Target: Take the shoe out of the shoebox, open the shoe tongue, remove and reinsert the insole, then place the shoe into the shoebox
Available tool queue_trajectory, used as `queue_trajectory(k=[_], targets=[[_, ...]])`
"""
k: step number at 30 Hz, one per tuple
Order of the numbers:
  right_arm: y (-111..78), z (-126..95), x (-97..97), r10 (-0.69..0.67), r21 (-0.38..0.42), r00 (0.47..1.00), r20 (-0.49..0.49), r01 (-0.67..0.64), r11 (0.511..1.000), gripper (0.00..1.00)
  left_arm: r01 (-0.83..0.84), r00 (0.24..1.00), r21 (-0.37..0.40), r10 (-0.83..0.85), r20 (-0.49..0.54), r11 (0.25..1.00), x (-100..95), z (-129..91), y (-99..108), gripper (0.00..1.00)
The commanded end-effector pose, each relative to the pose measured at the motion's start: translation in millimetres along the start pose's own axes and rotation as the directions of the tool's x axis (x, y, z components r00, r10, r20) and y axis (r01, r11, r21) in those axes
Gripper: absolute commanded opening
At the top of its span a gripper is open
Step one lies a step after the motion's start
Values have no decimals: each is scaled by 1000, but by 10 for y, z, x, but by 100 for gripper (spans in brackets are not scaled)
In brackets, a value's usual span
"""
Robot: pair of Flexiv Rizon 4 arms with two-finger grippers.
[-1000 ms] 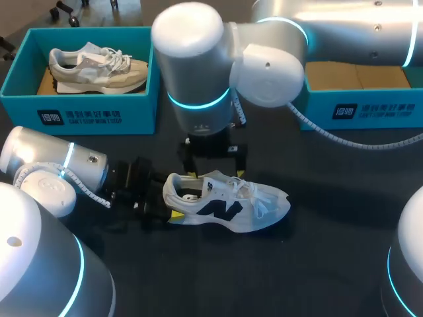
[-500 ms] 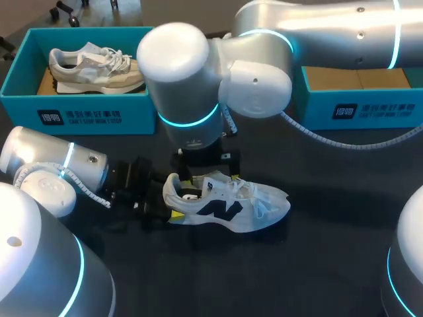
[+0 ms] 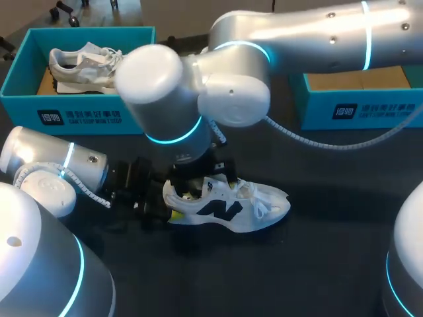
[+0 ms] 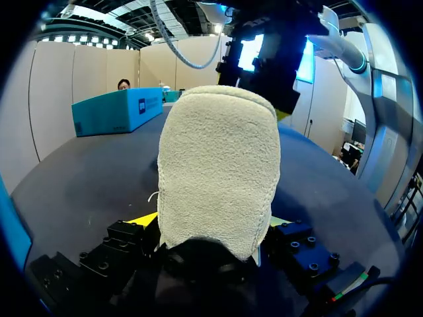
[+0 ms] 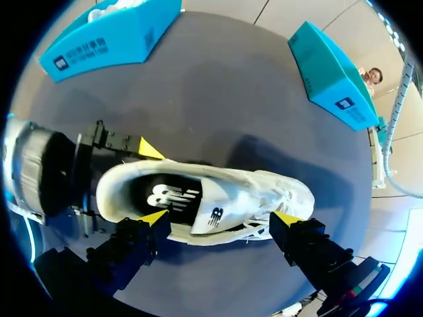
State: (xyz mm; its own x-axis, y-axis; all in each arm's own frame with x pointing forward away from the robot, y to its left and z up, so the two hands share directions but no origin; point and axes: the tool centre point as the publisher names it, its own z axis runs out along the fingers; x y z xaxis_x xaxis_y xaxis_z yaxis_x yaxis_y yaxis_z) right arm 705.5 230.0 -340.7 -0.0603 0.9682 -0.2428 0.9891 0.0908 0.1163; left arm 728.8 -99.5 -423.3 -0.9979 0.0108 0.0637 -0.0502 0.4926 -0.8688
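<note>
Shoe (image 5: 261, 191): insole (image 5: 168, 196) shows from right wrist, not left.

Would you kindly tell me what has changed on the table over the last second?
The right tool, open, swung left and came down close over the collar of the white shoe. Nothing was grasped or released. The left tool stays clamped on the heel, and the shoe itself has not moved.

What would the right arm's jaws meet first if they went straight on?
Most likely the white shoe, around its tongue and collar opening, which lies straight ahead of the open jaws; depth is uncertain.
</note>
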Motion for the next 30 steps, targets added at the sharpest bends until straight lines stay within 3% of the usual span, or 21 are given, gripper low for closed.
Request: queue_trajectory(k=[1, 22, 30], targets=[[-100, 55, 57, 566, -27, 821, 69, -566, 824, 100, 1, 1000, -5, -1, -1, 1000, -33, 5, 12, 0], [-8, 174, -142, 681, -87, 722, 120, -676, 732, 100, 1, 1000, -5, -1, -1, 1000, -33, 5, 12, 0], [-50, 153, -303, 718, -87, 684, 128, -713, 695, 100, 1, 1000, -5, -1, -1, 1000, -33, 5, 12, 0]])
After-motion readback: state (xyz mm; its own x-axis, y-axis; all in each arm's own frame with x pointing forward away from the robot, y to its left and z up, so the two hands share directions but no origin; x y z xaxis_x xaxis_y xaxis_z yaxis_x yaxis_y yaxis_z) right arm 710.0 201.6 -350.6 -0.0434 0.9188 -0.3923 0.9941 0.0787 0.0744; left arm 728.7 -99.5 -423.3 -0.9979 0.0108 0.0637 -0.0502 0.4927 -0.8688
